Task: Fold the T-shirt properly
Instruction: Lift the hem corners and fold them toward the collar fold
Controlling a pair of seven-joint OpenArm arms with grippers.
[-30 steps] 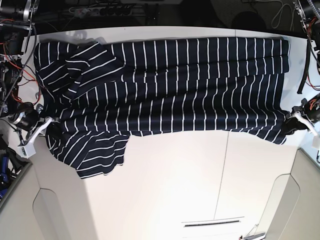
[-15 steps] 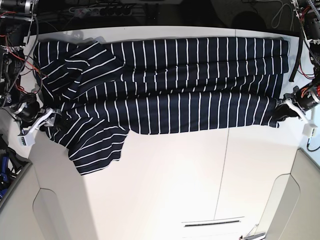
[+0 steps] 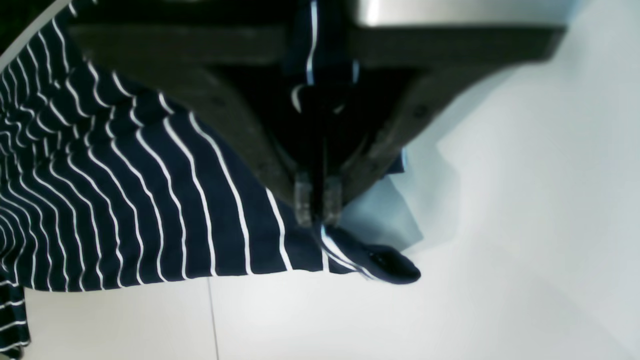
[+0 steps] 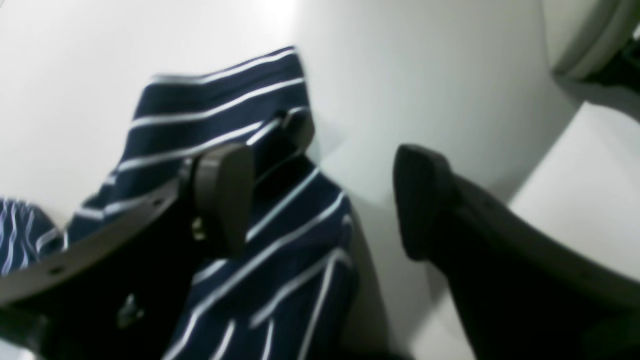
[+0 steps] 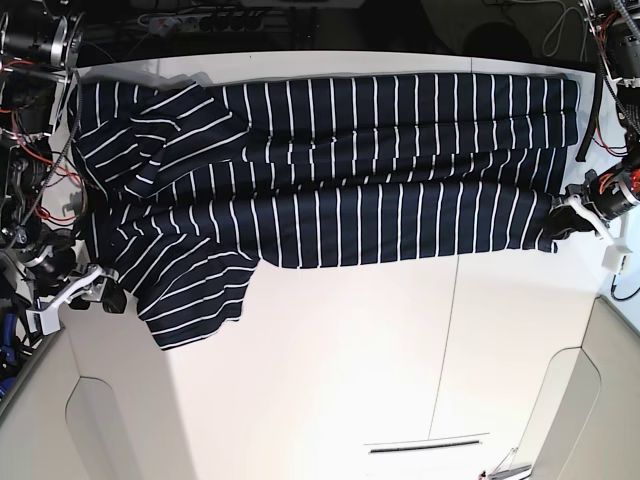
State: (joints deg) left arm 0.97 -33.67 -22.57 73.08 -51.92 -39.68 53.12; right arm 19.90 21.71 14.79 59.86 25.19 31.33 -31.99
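Note:
The dark navy T-shirt (image 5: 330, 170) with white stripes lies stretched along the far side of the white table (image 5: 350, 350), with its front edge folded back and one sleeve (image 5: 195, 300) sticking out at the front left. My left gripper (image 5: 560, 222) is at the shirt's right end. In the left wrist view it (image 3: 317, 212) is shut on the shirt's corner (image 3: 370, 260). My right gripper (image 5: 108, 297) is beside the sleeve. In the right wrist view it (image 4: 320, 200) is open, with one finger (image 4: 225, 200) over the striped fabric (image 4: 280, 250) and nothing in it.
Arm bases with wiring stand at the far left (image 5: 30, 120) and far right (image 5: 615, 60). Rounded panels (image 5: 100, 420) sit at the front corners, and a narrow slot (image 5: 425, 445) lies near the front.
Both grippers carried the shirt's front edge back toward the far side. The right gripper then let go, opened and drew back toward the front left. The left gripper stays shut on the corner.

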